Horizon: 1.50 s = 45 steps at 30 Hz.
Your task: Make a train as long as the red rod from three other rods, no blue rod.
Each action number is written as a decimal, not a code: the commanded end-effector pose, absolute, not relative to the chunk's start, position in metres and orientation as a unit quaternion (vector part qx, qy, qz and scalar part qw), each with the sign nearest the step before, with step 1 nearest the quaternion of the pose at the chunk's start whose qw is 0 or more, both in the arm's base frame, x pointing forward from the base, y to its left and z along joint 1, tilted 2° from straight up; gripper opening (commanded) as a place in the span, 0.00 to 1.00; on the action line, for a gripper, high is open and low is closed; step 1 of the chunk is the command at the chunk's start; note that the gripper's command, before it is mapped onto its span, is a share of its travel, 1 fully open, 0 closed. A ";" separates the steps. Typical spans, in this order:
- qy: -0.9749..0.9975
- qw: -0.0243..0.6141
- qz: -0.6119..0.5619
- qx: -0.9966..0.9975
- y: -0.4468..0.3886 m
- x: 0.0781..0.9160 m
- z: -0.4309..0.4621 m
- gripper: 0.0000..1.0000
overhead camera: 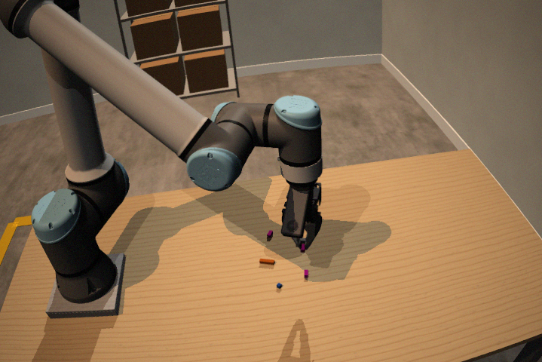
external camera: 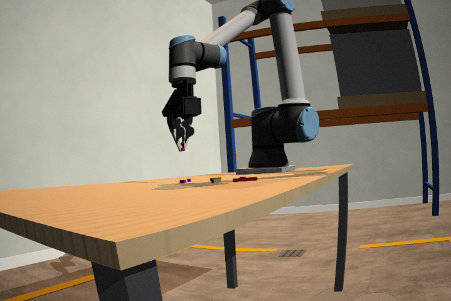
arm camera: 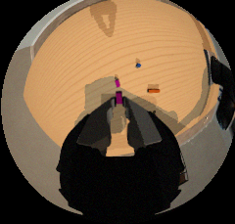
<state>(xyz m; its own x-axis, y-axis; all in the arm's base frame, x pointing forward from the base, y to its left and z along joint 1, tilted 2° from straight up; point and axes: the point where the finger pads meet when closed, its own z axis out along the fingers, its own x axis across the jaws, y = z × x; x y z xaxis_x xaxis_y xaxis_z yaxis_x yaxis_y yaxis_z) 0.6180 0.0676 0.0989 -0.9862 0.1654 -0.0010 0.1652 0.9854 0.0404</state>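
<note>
Magenta rod point(arm camera: 118, 98) half-hidden within gripper point(arm camera: 118, 103) fingers.

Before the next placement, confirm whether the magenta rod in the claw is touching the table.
Apart. The exterior view shows the claw shut on the magenta rod, with bare wall visible between the rod and the table below.

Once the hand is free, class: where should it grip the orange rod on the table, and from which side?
Grip the orange rod at its middle, across its two long sides, coming straight down. It lies flat with nothing touching it, top exposed. The hand is shut on a magenta rod for now.
</note>
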 end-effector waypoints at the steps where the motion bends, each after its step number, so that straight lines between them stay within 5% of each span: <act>1: 0.999 0.004 0.021 0.030 0.081 0.621 0.100 0.00; 45: 1.000 0.005 0.021 -0.010 0.094 0.623 0.037 0.00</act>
